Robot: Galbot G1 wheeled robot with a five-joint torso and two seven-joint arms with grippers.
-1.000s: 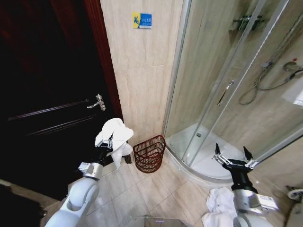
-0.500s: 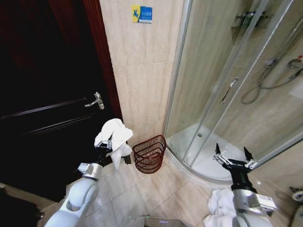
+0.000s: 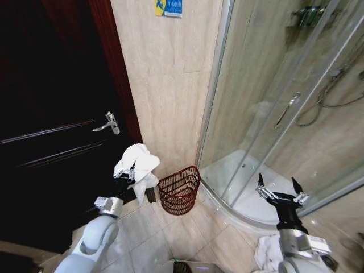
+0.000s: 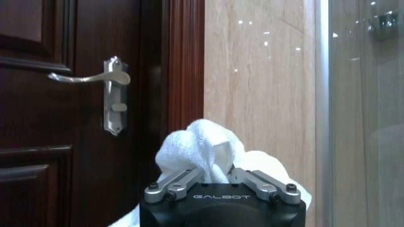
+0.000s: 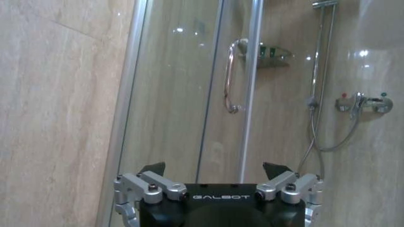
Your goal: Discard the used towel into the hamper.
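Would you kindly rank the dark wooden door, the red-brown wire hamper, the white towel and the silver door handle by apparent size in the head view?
1. Dark wooden door, by far the largest.
2. Red-brown wire hamper.
3. White towel clamped in the left claw; close to the hamper in size, so that order is unsure.
4. Silver door handle, smallest.

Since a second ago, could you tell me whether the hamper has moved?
No. The hamper stays at the foot of the beige wall beside the shower frame; the camera shifted.
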